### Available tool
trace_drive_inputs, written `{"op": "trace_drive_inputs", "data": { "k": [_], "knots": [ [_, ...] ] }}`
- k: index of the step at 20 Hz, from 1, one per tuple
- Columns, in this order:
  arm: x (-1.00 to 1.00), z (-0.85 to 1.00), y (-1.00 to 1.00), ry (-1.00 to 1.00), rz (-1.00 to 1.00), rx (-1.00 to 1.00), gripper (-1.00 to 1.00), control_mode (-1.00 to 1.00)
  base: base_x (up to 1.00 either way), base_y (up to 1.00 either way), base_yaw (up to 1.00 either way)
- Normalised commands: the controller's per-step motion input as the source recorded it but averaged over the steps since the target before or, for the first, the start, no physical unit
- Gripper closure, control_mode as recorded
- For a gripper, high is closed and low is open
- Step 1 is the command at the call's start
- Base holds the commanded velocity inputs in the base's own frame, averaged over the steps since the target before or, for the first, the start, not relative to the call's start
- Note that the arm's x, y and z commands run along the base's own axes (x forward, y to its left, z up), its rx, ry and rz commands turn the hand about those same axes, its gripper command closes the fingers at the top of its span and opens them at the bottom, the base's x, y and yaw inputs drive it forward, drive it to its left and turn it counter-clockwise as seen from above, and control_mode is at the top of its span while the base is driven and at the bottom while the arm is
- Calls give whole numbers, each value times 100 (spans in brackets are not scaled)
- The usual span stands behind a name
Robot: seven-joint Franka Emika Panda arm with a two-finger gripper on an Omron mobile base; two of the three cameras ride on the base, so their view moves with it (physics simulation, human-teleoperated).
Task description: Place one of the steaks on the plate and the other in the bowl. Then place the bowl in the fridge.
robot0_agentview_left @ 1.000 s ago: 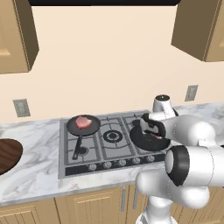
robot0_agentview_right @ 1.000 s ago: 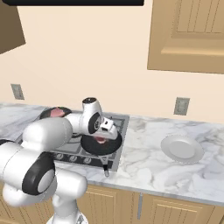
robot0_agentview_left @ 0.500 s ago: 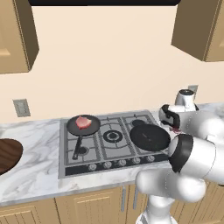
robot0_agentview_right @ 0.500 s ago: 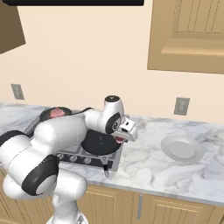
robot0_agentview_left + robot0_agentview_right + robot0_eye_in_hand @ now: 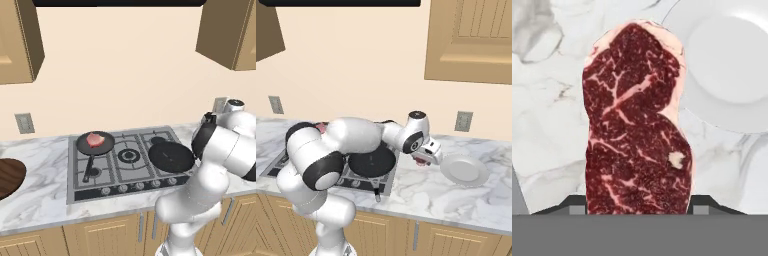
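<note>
Two steaks are in play, and you have one of them in hand now. Your gripper point(image 5: 422, 160) pinches the dark red steak point(image 5: 634, 122), the one with white marbling, and carries it above the marble counter point(image 5: 406, 192), just to the left of the white plate point(image 5: 463, 170). In the hand view, the far tip of the meat just overlaps the plate's rim, so you are close but not over the middle yet. The fingers sit on each side of the meat, so they are spread about as wide as the steak and not pressed together. You have not put anything down yet, so no part of the task is finished. The pale pink steak point(image 5: 94, 139) lies in the black pan point(image 5: 95, 144) at the far left of the stove point(image 5: 125, 160). The other black pan point(image 5: 171, 155) on the right of the stove has nothing in it. The brown bowl point(image 5: 7, 176) waits at the left end of the counter. I think you should slide right over the plate, then let go. After that, the pink steak goes in the bowl, and the bowl goes in the fridge.
</note>
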Motion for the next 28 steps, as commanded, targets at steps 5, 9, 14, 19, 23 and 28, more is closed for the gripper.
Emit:
{"op": "trace_drive_inputs", "data": {
  "k": [5, 9, 14, 19, 23, 28],
  "knots": [
    [38, -10, -100, 4, -10, 0, 100, -100, 0, 0, 0],
    [26, 0, -100, 0, -7, 2, 100, -100, 0, 0, 0],
    [36, -19, -87, 1, -3, 0, 100, -100, 0, 0, 0],
    [42, -7, -70, 6, 0, 1, 100, -100, 0, 0, 0],
    [-8, -39, -14, 17, 0, 13, 100, -100, 0, 0, 0],
    [-4, -24, 3, 5, 0, 7, 100, -100, 0, 0, 0]
  ]
}}
